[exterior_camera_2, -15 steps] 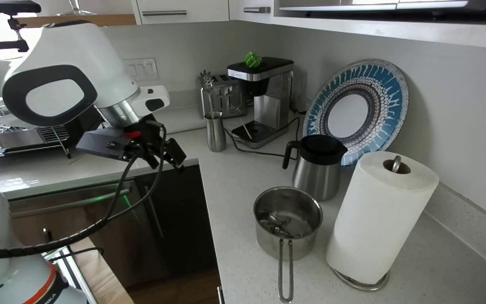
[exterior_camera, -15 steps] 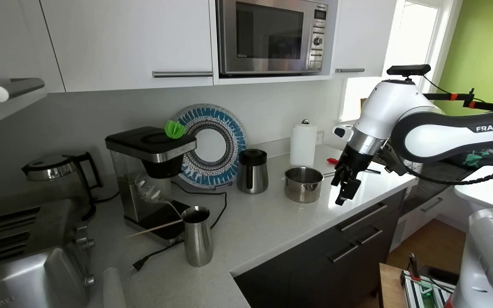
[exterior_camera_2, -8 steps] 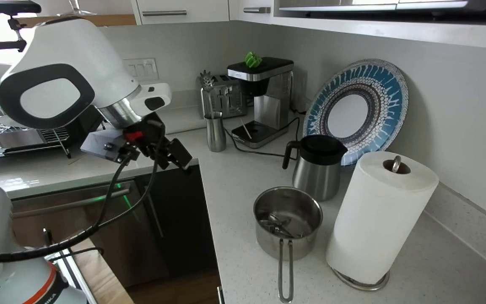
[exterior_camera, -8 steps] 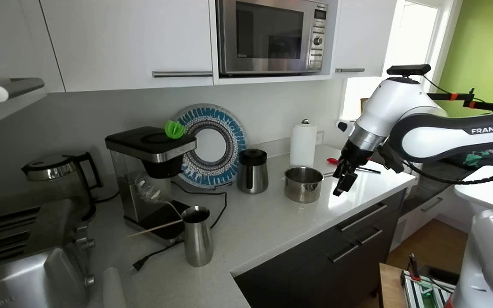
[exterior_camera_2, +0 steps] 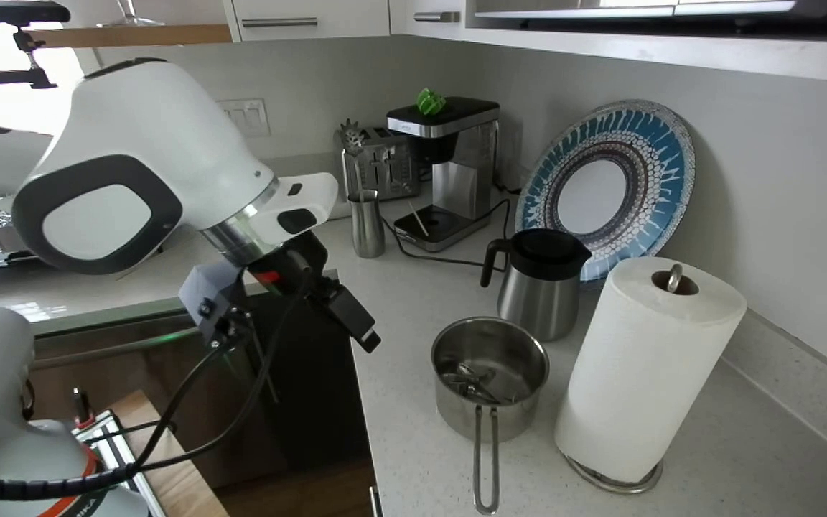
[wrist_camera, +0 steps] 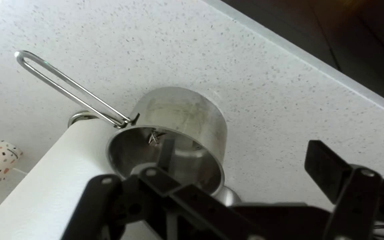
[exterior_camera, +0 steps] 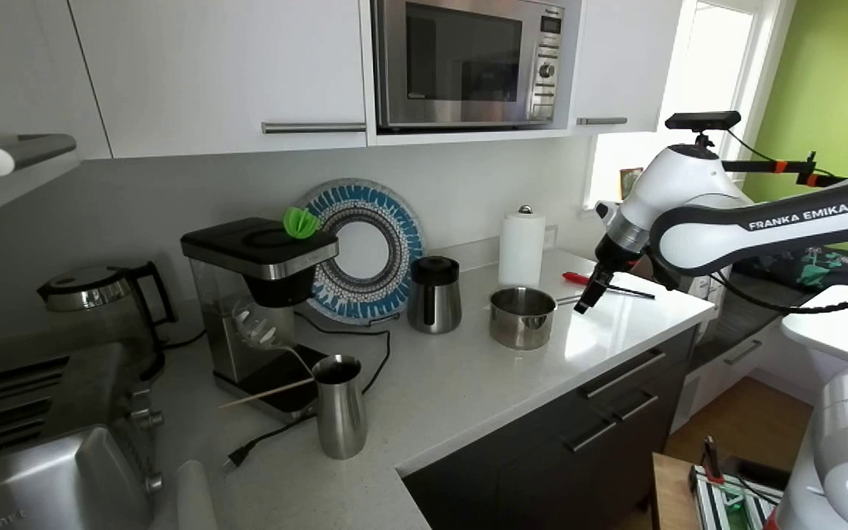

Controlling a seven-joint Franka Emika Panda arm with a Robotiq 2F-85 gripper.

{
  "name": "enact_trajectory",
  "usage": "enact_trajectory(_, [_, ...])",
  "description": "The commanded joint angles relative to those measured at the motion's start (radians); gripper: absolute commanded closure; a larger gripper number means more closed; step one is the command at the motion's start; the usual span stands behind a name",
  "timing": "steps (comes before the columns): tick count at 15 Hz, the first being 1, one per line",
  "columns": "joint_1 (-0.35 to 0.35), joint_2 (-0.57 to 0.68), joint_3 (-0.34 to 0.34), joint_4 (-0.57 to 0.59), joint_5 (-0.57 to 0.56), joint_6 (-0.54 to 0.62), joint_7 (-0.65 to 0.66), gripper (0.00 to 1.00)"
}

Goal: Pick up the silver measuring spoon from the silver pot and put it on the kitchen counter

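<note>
Black, jaws spread, the gripper (wrist_camera: 245,161) partly hides the silver pot (wrist_camera: 188,110) in the wrist view, the spoons (exterior_camera_2: 472,383) inside indistinct.

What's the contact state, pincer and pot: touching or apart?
Apart: in an exterior view, the pincer is off to the side of the pot, with pale counter showing between them.

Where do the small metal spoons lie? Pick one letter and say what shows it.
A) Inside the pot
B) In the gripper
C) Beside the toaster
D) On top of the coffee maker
A: in an exterior view the spoons lie at the bottom of the pot.
</note>
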Motion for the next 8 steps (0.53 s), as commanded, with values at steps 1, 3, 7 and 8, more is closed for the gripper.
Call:
enact_trajectory(1, [-0.001,0.014,0.002,0.008,0.003,0.001,0.002,0.0])
enact_trajectory(3, [-0.001,0.026,0.004,0.016,0.003,0.003,0.007,0.0])
enact_trajectory(7, [-0.001,0.026,0.004,0.019,0.003,0.003,0.007,0.0])
enact_trajectory(8, [-0.008,0.046,0.023,0.031,0.002,0.013,0.044,0.0])
